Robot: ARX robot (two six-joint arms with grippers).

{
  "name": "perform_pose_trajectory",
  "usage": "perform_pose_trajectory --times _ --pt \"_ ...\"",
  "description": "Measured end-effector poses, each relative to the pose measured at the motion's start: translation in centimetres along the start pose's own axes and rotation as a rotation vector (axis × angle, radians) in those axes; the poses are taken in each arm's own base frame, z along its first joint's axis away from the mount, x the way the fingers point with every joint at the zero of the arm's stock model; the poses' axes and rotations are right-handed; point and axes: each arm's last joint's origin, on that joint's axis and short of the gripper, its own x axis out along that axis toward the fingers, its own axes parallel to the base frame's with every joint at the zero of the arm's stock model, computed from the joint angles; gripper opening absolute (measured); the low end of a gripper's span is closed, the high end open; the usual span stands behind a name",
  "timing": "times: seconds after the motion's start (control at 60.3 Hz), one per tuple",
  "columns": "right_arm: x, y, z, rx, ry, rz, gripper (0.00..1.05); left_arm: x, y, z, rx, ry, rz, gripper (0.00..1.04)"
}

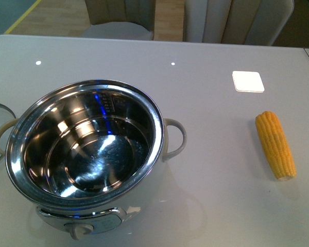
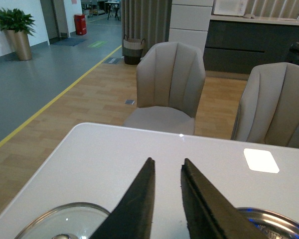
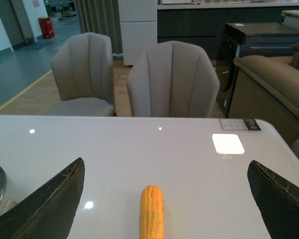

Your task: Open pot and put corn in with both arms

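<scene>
Right gripper (image 3: 165, 163) spread wide, still short of the corn (image 1: 275, 145), left gripper (image 2: 168, 161) barely parted and empty: an off-centre pinch may roll it farther right from the pot (image 1: 87, 149).

One pot (image 1: 87, 149), two loop handles (image 1: 183, 135). One corn (image 1: 276, 145). One glass lid (image 2: 60, 220). One white table (image 1: 206, 77). Two beige chairs (image 2: 172, 74). One potted plant (image 2: 15, 22), one red bin (image 2: 80, 24), one woven basket (image 2: 133, 49), one brown sofa (image 3: 269, 84).
</scene>
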Motion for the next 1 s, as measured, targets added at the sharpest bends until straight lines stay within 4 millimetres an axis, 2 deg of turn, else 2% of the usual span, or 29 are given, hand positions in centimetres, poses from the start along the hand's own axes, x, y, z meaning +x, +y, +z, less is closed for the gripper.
perform_pose_trajectory --times 0.066,0.332,0.68,0.995 --pt "0.0 0.0 0.0 0.0 0.0 0.0 0.96 -0.5 -0.2 -0.3 -0.001 -0.001 -0.002 0.03" --pt "0.0 0.0 0.0 0.0 0.0 0.001 0.96 -2.3 -1.7 -1.4 0.005 -0.001 -0.008 0.03" --pt "0.0 0.0 0.0 0.0 0.0 0.0 0.96 -4.0 -1.7 -2.7 0.005 -0.011 -0.005 0.03" --pt "0.0 0.0 0.0 0.0 0.0 0.0 0.96 -5.1 -1.7 -2.5 0.005 -0.02 -0.006 0.03"
